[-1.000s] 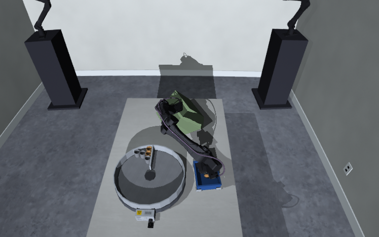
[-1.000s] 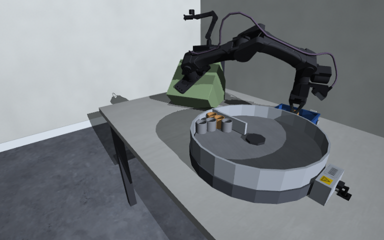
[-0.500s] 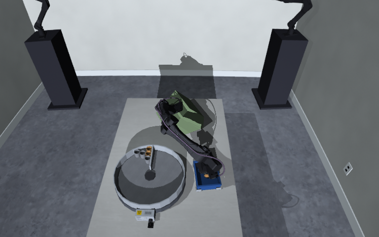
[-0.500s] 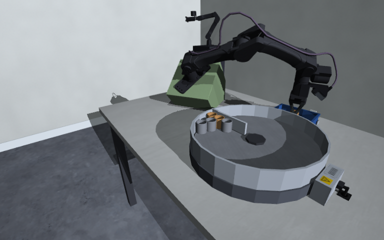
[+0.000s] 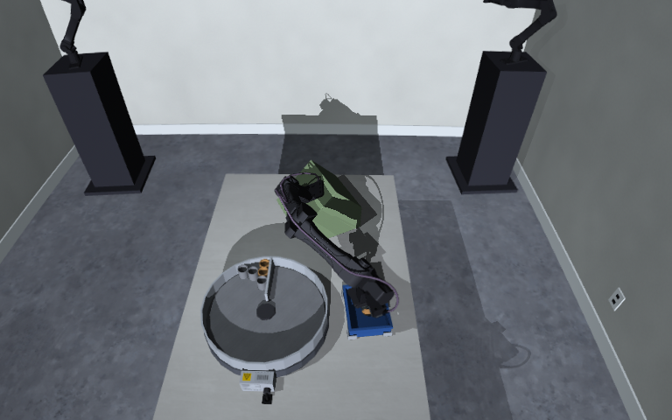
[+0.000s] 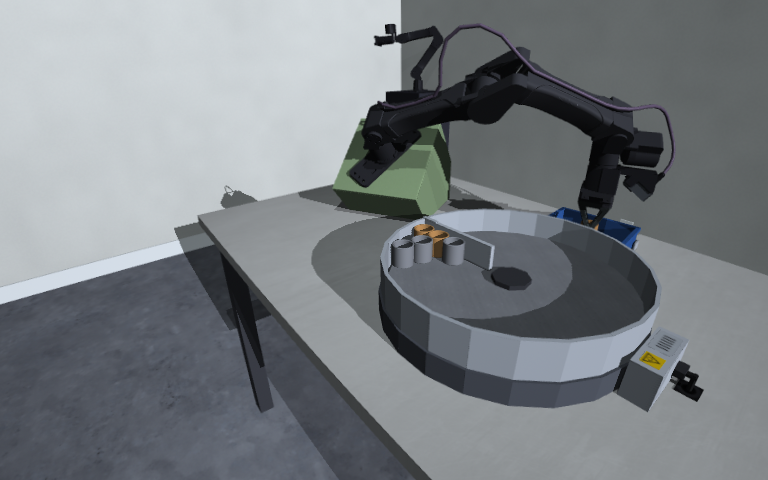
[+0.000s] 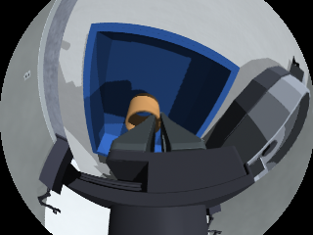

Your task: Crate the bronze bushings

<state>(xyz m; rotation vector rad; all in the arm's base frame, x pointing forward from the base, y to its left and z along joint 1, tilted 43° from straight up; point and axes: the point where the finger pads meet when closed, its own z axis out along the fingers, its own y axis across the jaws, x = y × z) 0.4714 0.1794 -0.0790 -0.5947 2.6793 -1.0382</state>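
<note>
Well, the black arm [image 5: 329, 255] [image 6: 557, 107] is bent over the blue crate [image 5: 370, 332] [image 6: 633, 233] [image 7: 161, 32], a bronze ring in its grip.
Across the grey table [image 5: 361, 381] [image 6: 305, 277] [image 7: 196, 15] sits the big round turntable [image 5: 297, 358] [image 6: 492, 356] [image 7: 266, 110], carrying two more bronze rings [image 5: 262, 274] [image 6: 441, 246] and three steel ones [image 5: 252, 276] [image 6: 423, 253] beside its divider [image 5: 269, 284] [image 6: 472, 246]; the gripper [image 5: 371, 311] [image 6: 590, 224] [image 7: 157, 117] is pinched narrow on the wall of the tilted bronze ring [image 5: 366, 311] [image 6: 590, 221] [image 7: 144, 102] within the crate.
</note>
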